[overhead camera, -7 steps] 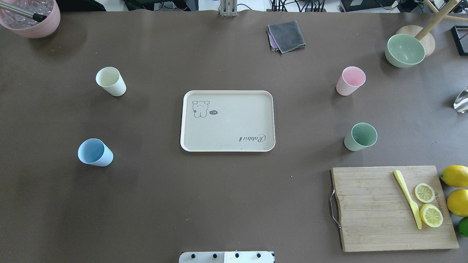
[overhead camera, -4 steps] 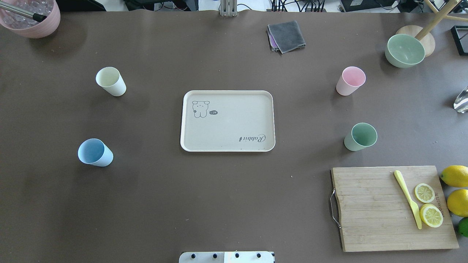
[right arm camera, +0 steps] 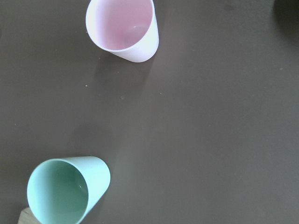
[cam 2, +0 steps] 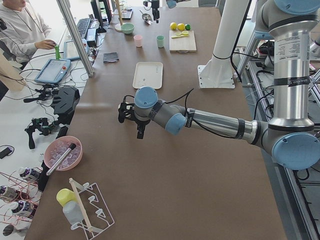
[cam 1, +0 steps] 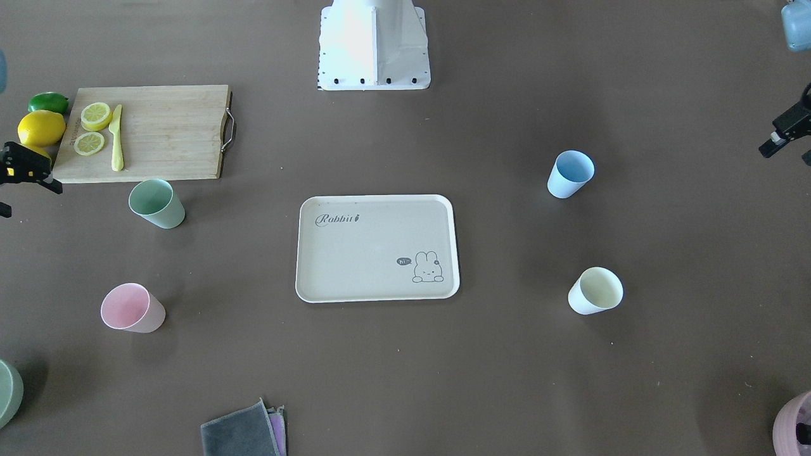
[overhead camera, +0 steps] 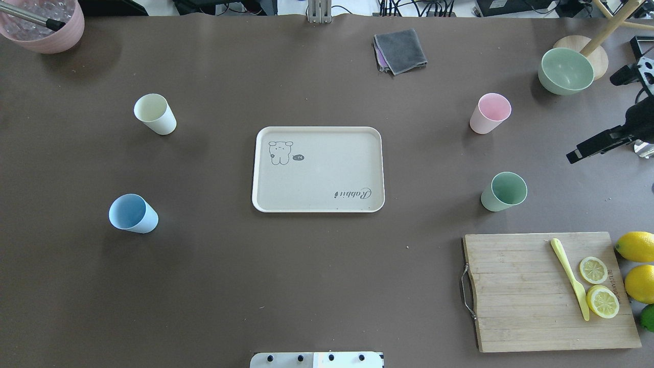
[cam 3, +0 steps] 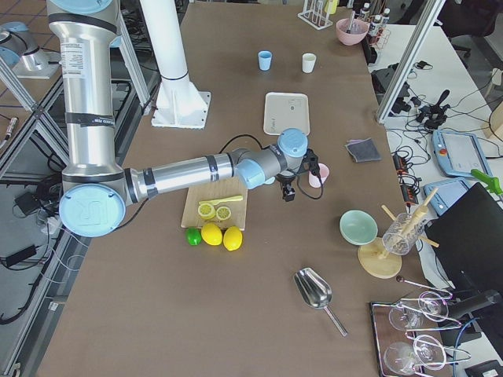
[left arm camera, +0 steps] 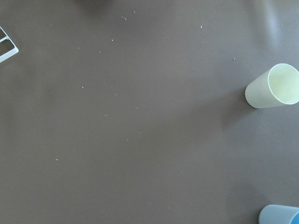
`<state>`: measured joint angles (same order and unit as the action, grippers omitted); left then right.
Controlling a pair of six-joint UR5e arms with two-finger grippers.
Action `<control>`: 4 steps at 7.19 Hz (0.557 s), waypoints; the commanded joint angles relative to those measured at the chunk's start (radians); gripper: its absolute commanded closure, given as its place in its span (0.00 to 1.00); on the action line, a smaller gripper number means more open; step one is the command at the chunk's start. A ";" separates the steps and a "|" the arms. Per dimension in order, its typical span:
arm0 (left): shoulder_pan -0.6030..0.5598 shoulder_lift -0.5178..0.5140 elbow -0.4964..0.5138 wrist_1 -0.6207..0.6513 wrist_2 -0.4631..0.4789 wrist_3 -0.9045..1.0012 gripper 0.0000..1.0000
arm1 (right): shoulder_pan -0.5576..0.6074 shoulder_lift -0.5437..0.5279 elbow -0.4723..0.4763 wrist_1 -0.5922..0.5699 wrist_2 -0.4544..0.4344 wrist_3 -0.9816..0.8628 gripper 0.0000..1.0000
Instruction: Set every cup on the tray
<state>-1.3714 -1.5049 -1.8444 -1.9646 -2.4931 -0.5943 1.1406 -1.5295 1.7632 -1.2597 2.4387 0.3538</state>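
Since the frame a second ago, my right pincer (overhead camera: 591,118) has come into the overhead view at its right edge. Cups and tray lie as they did.

1. Right pincer: two dark fingers (overhead camera: 598,145) stand well apart with bare table between them. It holds nothing. It hangs near the pink cup (overhead camera: 490,113) and the mint green cup (overhead camera: 504,191), touching neither.
2. Left pincer (cam 1: 784,137): cut off by the edge of the front view, out past the light blue cup (overhead camera: 133,213). Its jaws are fully open.
3. Tray (overhead camera: 317,176): flat at the table's centre. Legible writing: "Rabbit" in script in one corner, and "hi" in a small dark bubble beside the bunny drawing in the opposite corner.
4. Cups: all four stand upright on the table, outside the tray. The light blue one and the pale cream cup (overhead camera: 155,113) are on my left. The pink and mint green ones are on my right.
5. Cutting board (overhead camera: 549,291): lettering along its outer edge, too small to read. The yellow by my right pincer, seen in the front view, is also too small to make out.
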 commanded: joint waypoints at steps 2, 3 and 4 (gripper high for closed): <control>0.121 -0.041 -0.024 0.000 0.090 -0.099 0.02 | -0.175 0.063 -0.001 0.002 -0.102 0.183 0.00; 0.136 -0.060 -0.021 0.000 0.111 -0.129 0.02 | -0.195 0.061 -0.010 0.002 -0.108 0.183 0.00; 0.149 -0.063 -0.022 0.000 0.111 -0.157 0.02 | -0.202 0.061 -0.010 0.002 -0.109 0.183 0.09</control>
<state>-1.2424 -1.5585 -1.8650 -1.9650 -2.3961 -0.7191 0.9587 -1.4689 1.7565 -1.2579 2.3371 0.5313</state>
